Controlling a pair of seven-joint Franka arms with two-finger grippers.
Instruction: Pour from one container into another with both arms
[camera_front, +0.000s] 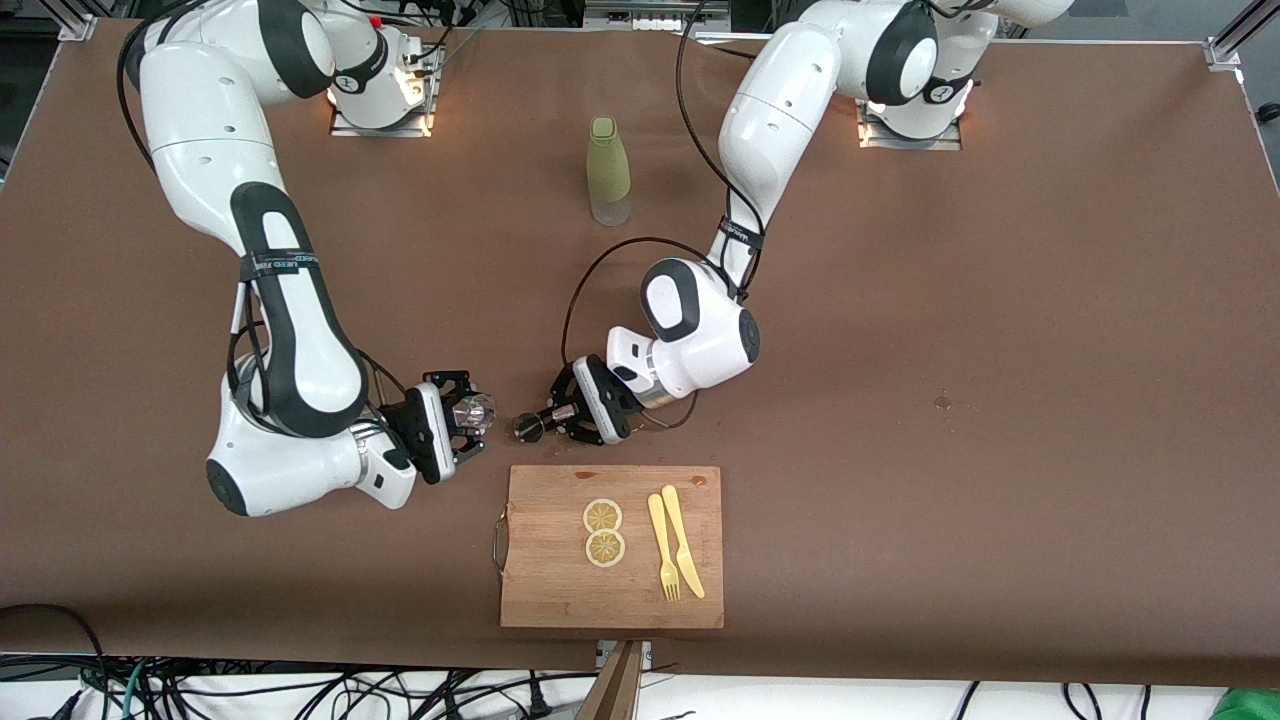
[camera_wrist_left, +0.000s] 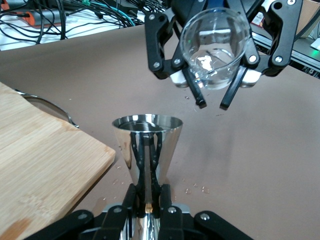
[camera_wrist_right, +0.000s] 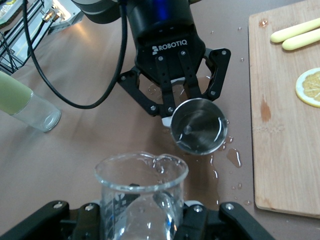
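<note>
Two hands meet just above the board: the right hand pinches the glass, the left hand pinches the jigger, both tipped mouth to mouth, presumably for pouring. Droplets wet the surface beside the board; the bottle stands well clear.

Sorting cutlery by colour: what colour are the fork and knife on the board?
Pale yellow, both fork and knife; clearest in the front view.

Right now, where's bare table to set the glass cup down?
Bare brown table spreads toward the left arm's end, past the cutting board. Also free: between the green bottle and the grippers. Crowded: the strip along the board, where left gripper holds the jigger facing right gripper with the glass cup, amid droplets.
</note>
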